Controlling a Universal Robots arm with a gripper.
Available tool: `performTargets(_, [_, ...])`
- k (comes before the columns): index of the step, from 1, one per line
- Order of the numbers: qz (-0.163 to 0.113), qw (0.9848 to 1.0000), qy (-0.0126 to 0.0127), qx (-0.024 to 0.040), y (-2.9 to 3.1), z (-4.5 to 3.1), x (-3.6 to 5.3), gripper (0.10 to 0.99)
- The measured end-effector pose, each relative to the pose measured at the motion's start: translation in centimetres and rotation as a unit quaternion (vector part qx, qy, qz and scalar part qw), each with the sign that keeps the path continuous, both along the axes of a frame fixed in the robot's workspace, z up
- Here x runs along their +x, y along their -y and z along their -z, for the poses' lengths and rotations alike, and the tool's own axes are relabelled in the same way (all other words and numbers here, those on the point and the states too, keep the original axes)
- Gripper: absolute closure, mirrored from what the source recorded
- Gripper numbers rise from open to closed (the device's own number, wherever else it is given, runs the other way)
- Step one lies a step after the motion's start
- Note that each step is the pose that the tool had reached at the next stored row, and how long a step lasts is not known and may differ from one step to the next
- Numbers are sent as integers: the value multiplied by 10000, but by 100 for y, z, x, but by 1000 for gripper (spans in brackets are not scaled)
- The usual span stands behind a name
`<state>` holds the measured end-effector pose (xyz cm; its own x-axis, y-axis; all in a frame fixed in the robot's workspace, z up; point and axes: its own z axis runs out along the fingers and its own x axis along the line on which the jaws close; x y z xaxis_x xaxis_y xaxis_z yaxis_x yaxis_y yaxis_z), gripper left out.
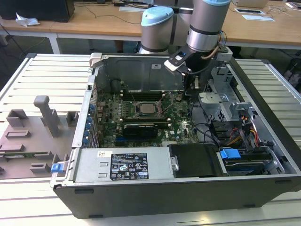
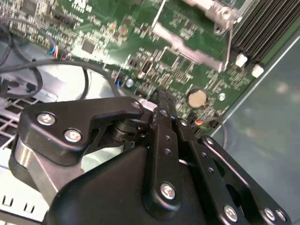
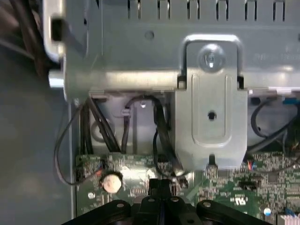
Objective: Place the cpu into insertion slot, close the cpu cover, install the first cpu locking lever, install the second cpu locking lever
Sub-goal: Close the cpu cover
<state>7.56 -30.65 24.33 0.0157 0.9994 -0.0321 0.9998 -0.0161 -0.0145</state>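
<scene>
Cpu [image 1: 147, 107]: likely light, stiff, fragile; best taken by its edges. Lies apart from my gripper [image 3: 159, 183], jaws closed together, empty.

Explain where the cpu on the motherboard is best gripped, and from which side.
Probably by two opposite edges, coming straight down from above: the cpu lies flat, metal top up, inside the insertion slot, whose metal rim closes off a sideways approach.
</scene>
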Motion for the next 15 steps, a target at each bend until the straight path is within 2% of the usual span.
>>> performTargets(15, [1, 10000, 0, 1, 0, 21, -212, 980])
